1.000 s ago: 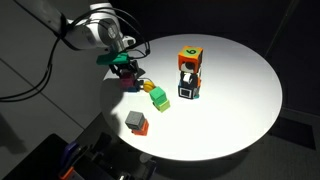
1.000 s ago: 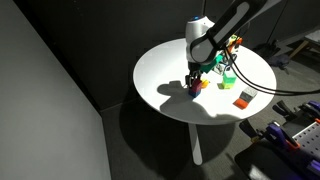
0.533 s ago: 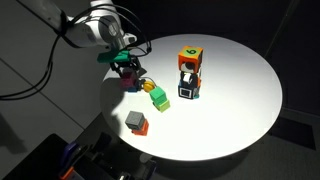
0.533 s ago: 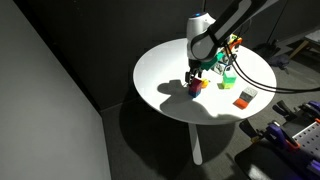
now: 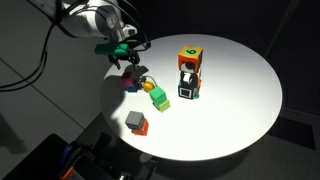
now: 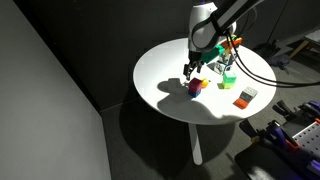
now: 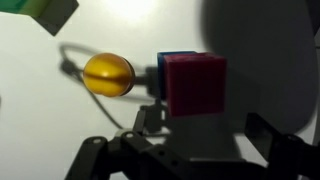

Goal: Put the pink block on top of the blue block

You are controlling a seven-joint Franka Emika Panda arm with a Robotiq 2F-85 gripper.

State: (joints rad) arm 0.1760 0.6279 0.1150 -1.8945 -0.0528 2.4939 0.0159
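Note:
The pink block (image 7: 195,85) sits on top of the blue block (image 7: 172,62), whose blue edge shows at its top and left in the wrist view. The stack shows in both exterior views (image 5: 129,83) (image 6: 194,88) near the table's edge. My gripper (image 7: 205,135) is open and empty, with its fingers apart above the pink block. In both exterior views my gripper (image 5: 128,58) (image 6: 190,68) hangs above the stack and is clear of it.
A yellow ball (image 7: 108,75) lies right beside the stack, and a green cube (image 5: 158,98) is just past it. An orange-red cube with a grey cube on top is near the rim. A tower with an orange cube (image 5: 188,58) on top stands mid-table on the round white table (image 5: 240,90).
My gripper has risen from the pink block, which stays on the blue block. Earlier it was down at the stack.

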